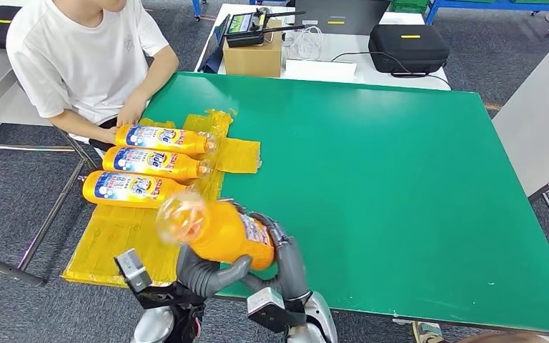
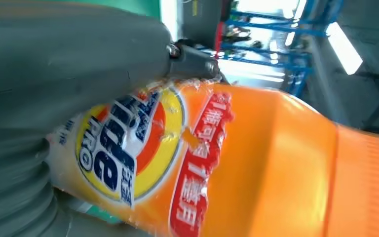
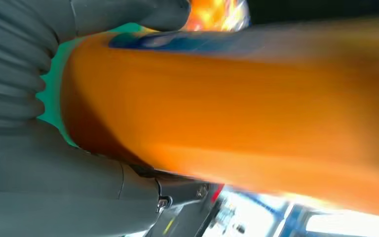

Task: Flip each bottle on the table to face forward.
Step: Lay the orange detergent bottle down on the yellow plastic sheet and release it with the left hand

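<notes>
An orange Tide bottle [image 1: 218, 230] is held tilted in the air above the near edge of the green table [image 1: 386, 186]. My left hand [image 1: 211, 275] grips it from below and my right hand [image 1: 286, 254] grips its base end. Seen from the left wrist, the bottle's label [image 2: 128, 158] faces the camera beside my left hand [image 2: 69, 54]. From the right wrist, the bottle's plain orange side [image 3: 237, 108] lies against my right hand [image 3: 39, 187]. Three more bottles [image 1: 159, 138] [image 1: 150, 161] [image 1: 129, 188] lie label-up, side by side, on a yellow mat [image 1: 114, 236].
A person in a white shirt sits at the table's far left corner, a hand [image 1: 130, 114] close to the farthest bottle. Behind the green table, a white table carries a cardboard box [image 1: 252, 57] and a black case [image 1: 408, 47]. A grey table edge [image 1: 536, 128] stands at the right.
</notes>
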